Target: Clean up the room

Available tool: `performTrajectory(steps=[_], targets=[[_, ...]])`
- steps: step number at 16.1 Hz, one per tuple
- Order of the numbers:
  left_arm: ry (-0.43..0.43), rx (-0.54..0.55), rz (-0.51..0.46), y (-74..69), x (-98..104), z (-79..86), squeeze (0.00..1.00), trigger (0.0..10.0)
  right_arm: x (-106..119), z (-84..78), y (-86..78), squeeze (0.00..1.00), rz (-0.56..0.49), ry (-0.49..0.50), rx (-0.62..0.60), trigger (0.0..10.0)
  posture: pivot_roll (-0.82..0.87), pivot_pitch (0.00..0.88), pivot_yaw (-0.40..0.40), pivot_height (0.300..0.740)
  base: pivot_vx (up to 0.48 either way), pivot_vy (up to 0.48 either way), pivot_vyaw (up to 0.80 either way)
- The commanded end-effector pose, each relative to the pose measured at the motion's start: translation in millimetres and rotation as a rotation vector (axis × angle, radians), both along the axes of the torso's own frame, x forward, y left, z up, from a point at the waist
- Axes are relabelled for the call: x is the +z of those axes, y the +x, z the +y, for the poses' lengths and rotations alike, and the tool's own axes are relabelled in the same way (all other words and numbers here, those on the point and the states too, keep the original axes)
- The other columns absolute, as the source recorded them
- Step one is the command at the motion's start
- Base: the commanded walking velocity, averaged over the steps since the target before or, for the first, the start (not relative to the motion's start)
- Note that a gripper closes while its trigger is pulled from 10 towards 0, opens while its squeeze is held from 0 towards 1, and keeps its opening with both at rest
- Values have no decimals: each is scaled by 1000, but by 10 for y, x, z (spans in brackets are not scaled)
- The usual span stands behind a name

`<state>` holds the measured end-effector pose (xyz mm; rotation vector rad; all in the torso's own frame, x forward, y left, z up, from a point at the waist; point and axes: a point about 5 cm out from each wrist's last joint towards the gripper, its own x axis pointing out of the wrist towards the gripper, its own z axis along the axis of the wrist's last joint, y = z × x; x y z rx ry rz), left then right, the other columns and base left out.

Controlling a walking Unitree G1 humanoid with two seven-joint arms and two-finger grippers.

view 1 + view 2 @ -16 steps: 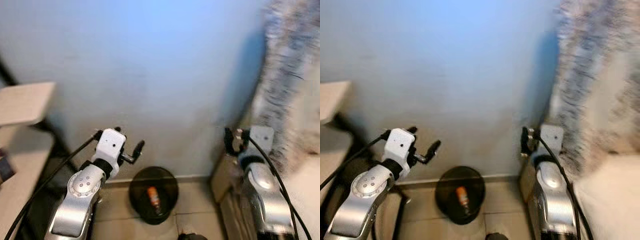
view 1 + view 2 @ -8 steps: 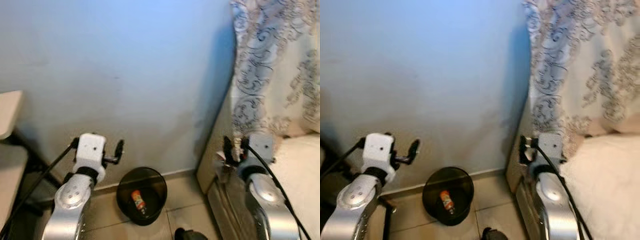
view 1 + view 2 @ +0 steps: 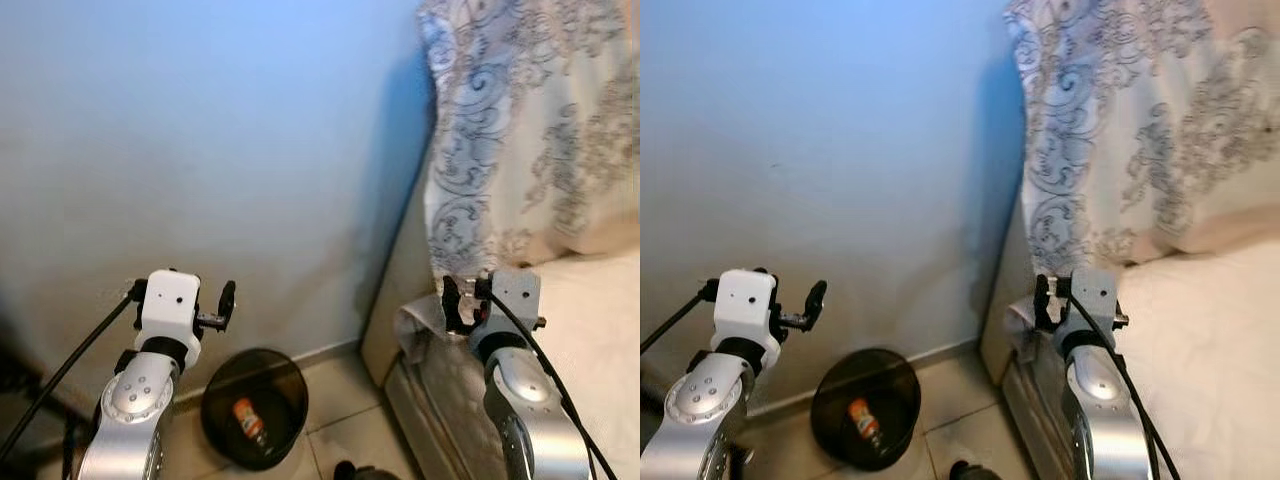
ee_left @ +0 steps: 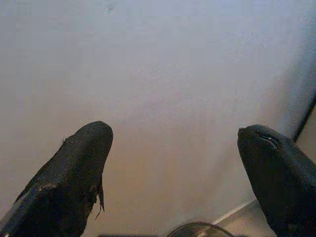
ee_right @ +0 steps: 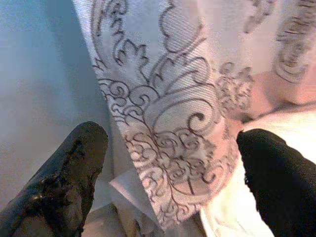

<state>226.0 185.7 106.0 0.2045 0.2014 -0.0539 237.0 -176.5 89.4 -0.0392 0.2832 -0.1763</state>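
Dark object (image 3: 352,470) at bottom edge, cropped

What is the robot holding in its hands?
Nothing. The left tool and the right tool are both open and empty.

A glossy black plastic bin (image 3: 252,420) stands on smooth tile (image 3: 340,425) by woven patterned curtain cloth (image 3: 520,130).

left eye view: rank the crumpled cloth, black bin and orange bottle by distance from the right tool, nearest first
1. Crumpled cloth: right beside the right tool, on its left, at the bed's corner.
2. Black bin: on the floor by the wall, further left and lower.
3. Orange bottle: inside the bin; too close to call against the bin.
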Motion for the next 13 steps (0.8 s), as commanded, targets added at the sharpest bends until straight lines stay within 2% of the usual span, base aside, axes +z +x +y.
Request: performTrajectory(steps=[1,5,13], targets=[[7,-10,1,14,11,-15,0,10000,22,9,-15,1000,-1,-7,-3,10000,67,0,1,740,0,0,-800],[9,-34,11,20,-7,-52,0,10000,17,-4,-35,1000,2,-10,-13,10000,59,0,4,740,0,0,-800],[20,-32,2,52,19,-12,0,10000,18,58,-6,1000,3,-4,1,10000,67,0,-6,740,0,0,-800]])
